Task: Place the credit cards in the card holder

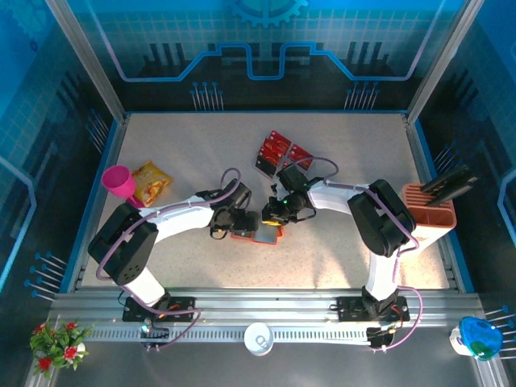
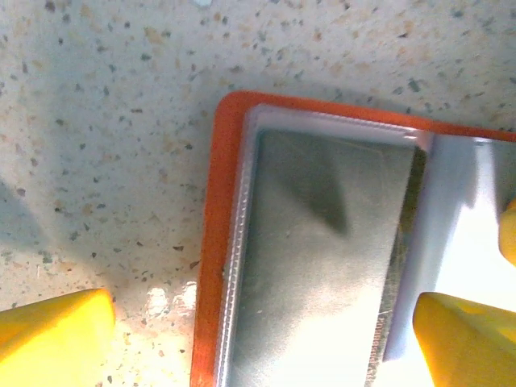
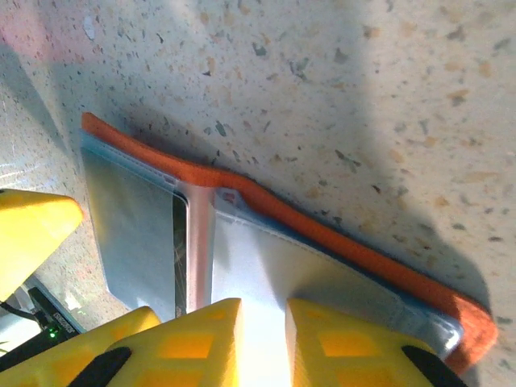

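Left hand (image 1: 234, 222) (image 2: 258, 347): wide open. One yellow finger (image 2: 52, 334) is over bare tabletop (image 1: 347, 153) just outside the holder's orange border. The other finger is over the inner pocket, so the border lies between the two.
Right hand (image 1: 279, 214) (image 3: 264, 339): fingers drawn close, with only a narrow slit between them. A pale inner leaf of the holder runs into that slit, which reads as a pinch on the leaf.
Card holder (image 1: 256, 235) (image 2: 222, 242) (image 3: 322, 234): lies open, pockets up, directly between the two hands, with the left hand at one end and the right hand at the other. The left wrist view shows a grey pocket under a clear sleeve, framed by the orange border. In the right wrist view the orange cover curves up towards the right hand's side.
Hands, relative: tips near one another across the holder. A left finger (image 3: 32, 234) shows beside the holder's far edge in the right wrist view.
Credit cards (image 1: 278, 150): loose red heap on the tabletop beyond the right hand, on the side away from the arm bases, and apart from the holder.
Pocket contents: glare, cannot tell.
Snack bag (image 1: 151, 182) and pink cup (image 1: 118, 181): outboard of the left hand, well apart from it.
Orange rack (image 1: 432, 213): outboard of the right hand, by the tabletop edge.
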